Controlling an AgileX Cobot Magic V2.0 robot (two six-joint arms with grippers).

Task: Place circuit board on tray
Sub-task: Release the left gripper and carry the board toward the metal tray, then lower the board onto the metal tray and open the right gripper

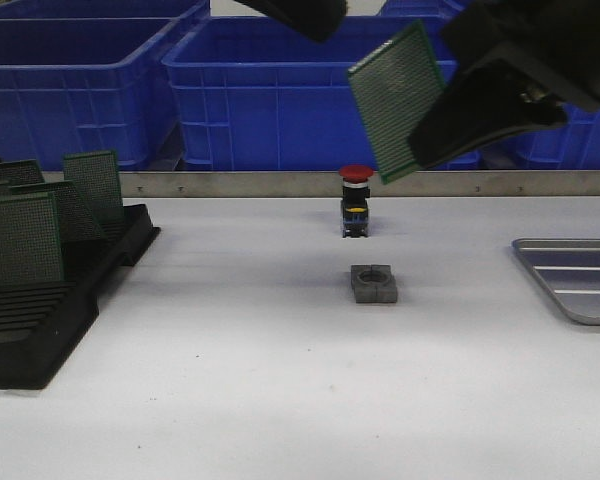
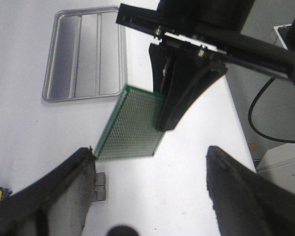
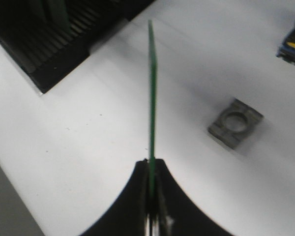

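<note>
Right gripper (image 3: 151, 172) is pinching one edge of the green circuit board (image 1: 398, 98), its fingers pressed tight together on it, and is holding the board high over the middle of the table, tilted and well clear of everything below. Gripping by the edge is leaving the flat face free, which I'd guess is so the board can be laid down flat. Left gripper (image 2: 152, 182) is hanging close by with its fingers spread wide apart and nothing between them, looking on from above.

Over on the right side of the table the metal tray (image 1: 540, 262) is lying flat and bare, well apart from the board, so the carry is not yet finished. On the left, a black rack (image 1: 50, 320) is standing more boards upright in its slots. Under the held board, a red-capped push button (image 1: 357, 200) is sitting toward the far side and a small grey block with a round hole (image 1: 374, 283) nearer. Blue bins (image 1: 280, 80) are lining the far edge. To my eye the board is needing a swing rightward and a lowering, then a tilt flat.
</note>
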